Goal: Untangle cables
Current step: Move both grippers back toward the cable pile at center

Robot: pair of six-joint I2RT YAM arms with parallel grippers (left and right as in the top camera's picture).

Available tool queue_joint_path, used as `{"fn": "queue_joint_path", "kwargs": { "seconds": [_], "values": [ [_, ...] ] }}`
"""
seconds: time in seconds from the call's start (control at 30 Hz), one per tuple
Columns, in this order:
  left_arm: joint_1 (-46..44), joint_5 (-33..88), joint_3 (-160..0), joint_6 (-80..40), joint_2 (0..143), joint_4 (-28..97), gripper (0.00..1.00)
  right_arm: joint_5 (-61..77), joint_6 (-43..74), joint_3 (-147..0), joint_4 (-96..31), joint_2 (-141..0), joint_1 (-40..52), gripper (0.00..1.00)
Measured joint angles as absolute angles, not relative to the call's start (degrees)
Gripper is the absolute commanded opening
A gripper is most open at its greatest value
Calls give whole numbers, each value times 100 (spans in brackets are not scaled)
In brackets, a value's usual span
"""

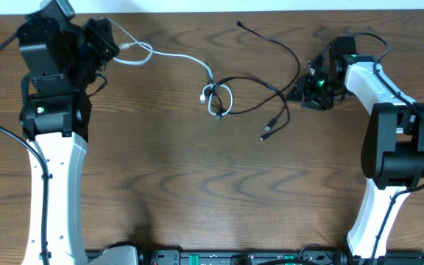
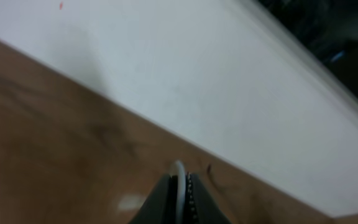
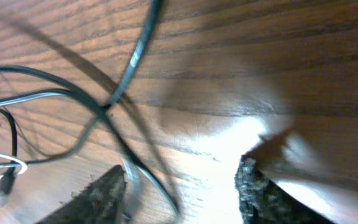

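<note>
Left gripper (image 2: pixel 180 191): jaws together, clamped on the white cable (image 1: pixel 175 56). I see the cord pinched between the fingertips in the left wrist view. This gripper sits at the far left of the table (image 1: pixel 197 191), close to the white wall (image 2: pixel 197 74) along the far edge.

From that grip, the white cable runs right across the wood to a small knot (image 1: pixel 217 99) near the middle of the table, slightly toward the far side.

The black cable (image 1: pixel 297 66) has one free end at the far middle. It sweeps right in a wide arc, then loops back left into the same knot. Its other plug end (image 1: pixel 267 134) lies just right of the knot, on the near side.

Right gripper (image 1: pixel 305 90): jaws apart, low over the table at the right end of the black arc. In the right wrist view the black cable passes between the fingers (image 3: pixel 98 199), close beside one of them. Neither finger is clamped on it.

The two cords are joined at the knot.
</note>
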State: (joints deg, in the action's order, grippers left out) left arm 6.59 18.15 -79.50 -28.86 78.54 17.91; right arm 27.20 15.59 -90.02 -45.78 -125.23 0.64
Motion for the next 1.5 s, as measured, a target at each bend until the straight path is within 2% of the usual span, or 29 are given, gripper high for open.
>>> {"fn": "queue_joint_path", "kwargs": {
  "seconds": [0.1,0.27,0.47,0.67,1.0,1.3,1.4,1.5],
  "values": [
    [652,1817,-7950,-2685,7854,2139,8,2633,1372,-8991,-4576,-12396,54,74],
    [403,1997,-7950,-2263,7854,2368,7,2998,843,-8943,-4287,-11896,69,78],
    [-281,2191,-7950,-1979,7854,2097,8,3610,451,-8952,-3555,-10991,416,71],
    [-744,2364,-7950,-2045,7854,1385,7,3730,709,-8958,-2825,-10986,1157,67],
    [-777,2418,-7950,-2856,7852,915,8,3758,1203,-8956,-1872,-11493,1929,66],
    [-864,2663,-7950,-3039,7852,926,7,3905,1138,-8947,-690,-11699,2438,68],
    [-976,2687,-7950,-3057,7852,930,8,3913,1105,-8949,-528,-11797,2554,61],
    [-1041,2711,-7950,-3072,7852,963,7,3828,1037,-8949,-471,-11977,2613,34]
  ]
}}
